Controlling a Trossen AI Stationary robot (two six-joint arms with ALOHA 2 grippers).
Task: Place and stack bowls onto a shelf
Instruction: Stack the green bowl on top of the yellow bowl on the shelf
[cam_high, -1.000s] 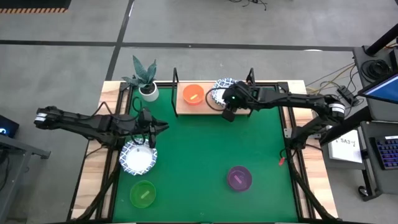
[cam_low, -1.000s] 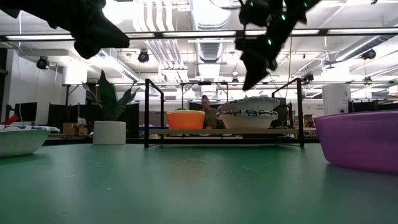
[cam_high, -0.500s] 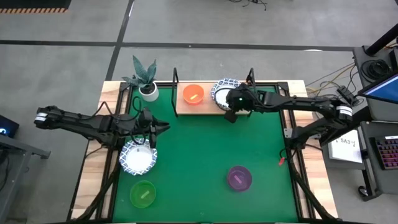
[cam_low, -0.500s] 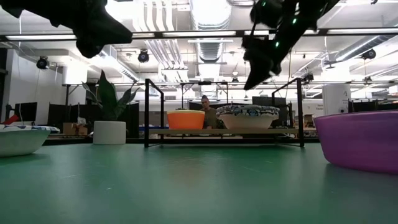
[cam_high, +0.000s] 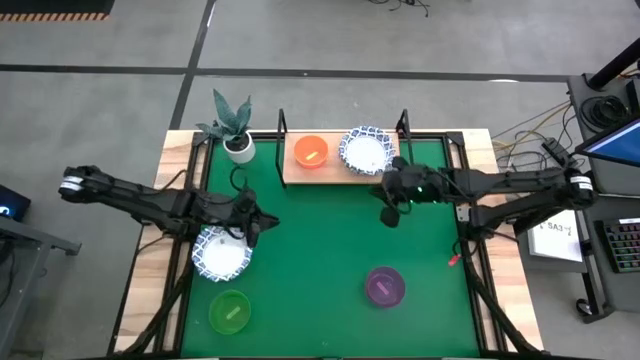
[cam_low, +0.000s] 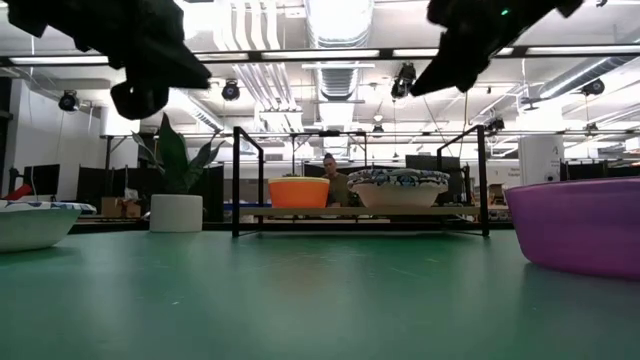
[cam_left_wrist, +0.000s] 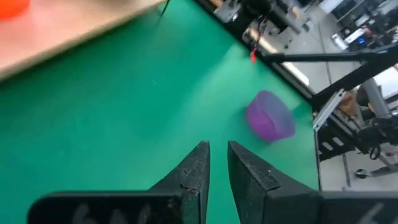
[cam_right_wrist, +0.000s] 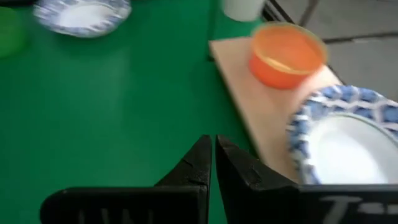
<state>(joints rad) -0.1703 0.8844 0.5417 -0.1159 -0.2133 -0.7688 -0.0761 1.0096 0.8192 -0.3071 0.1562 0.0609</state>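
Note:
The light-wood shelf (cam_high: 335, 170) stands at the table's far edge. On it sit an orange bowl (cam_high: 310, 151) and two stacked white bowls with blue rims (cam_high: 366, 149), all upright on their bases. Another white blue-rimmed bowl (cam_high: 222, 255), a lime green bowl (cam_high: 230, 312) and a purple bowl (cam_high: 384, 286) rest on the green table. My right gripper (cam_high: 389, 217) hangs shut and empty above the table, just near of the shelf's right end. My left gripper (cam_high: 264, 222) is part open and empty beside the right rim of the table's white bowl.
A white pot with a green plant (cam_high: 233, 130) stands at the far left corner beside the shelf. The shelf's black uprights (cam_low: 236, 180) rise at its ends. Open green table lies between the two grippers, and only a narrow gap parts the orange bowl from the white bowls on the shelf board. A person shows in the room beyond the table (cam_low: 328, 175).
My right gripper has let go of the upper white blue-rimmed bowl on the shelf and drawn back toward the near and right edges. The bowl, tilted a second ago, now sits level in another white bowl on the board. My left gripper has moved slightly toward the near edge, lower beside the white bowl.

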